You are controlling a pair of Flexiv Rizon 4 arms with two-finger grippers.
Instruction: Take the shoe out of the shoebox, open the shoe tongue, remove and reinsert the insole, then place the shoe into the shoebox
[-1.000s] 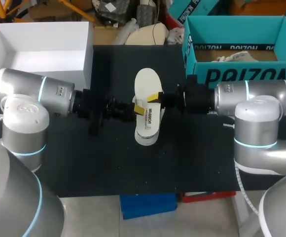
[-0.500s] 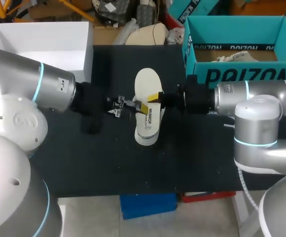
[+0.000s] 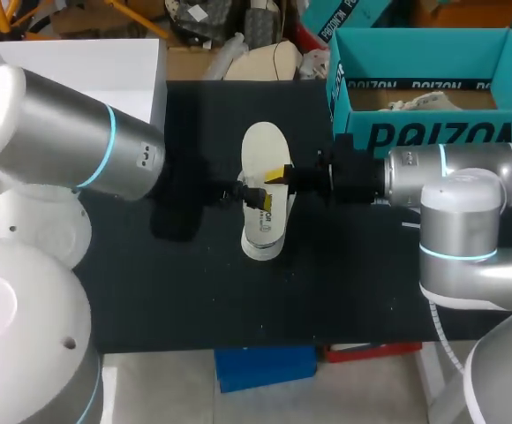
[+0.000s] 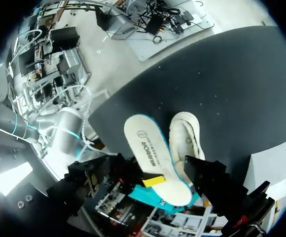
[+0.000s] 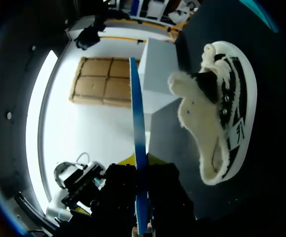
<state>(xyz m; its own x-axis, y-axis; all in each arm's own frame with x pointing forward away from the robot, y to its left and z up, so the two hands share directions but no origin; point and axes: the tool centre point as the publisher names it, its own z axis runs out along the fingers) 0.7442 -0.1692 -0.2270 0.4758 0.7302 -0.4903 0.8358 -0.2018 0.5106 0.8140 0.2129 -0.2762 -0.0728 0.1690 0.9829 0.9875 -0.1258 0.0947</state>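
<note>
A white insole [image 3: 266, 150] with a blue edge hangs flat over the black table, and my right gripper [image 3: 280, 173] is shut on its side. In the right wrist view the insole [image 5: 137, 123] runs edge-on between that gripper's fingers [image 5: 140, 170]. The white shoe [image 5: 224, 111], with fuzzy lining and black stripes, lies on the table beside and under the insole. My left gripper [image 3: 254, 196] is at the insole's other side, open, touching nothing. In the left wrist view, one of its black fingers [image 4: 214, 185] stands apart from the insole [image 4: 153, 160] and shoe [image 4: 186, 140].
The teal shoebox [image 3: 432, 132] stands open at the back right. A white box [image 3: 79, 79] stands at the back left. My left arm's big silver link [image 3: 71, 137] rises over the left of the black table [image 3: 194, 300].
My left gripper has let go of the insole and opened, and its arm has swung upward toward the camera. The right arm and the insole have stayed put.
</note>
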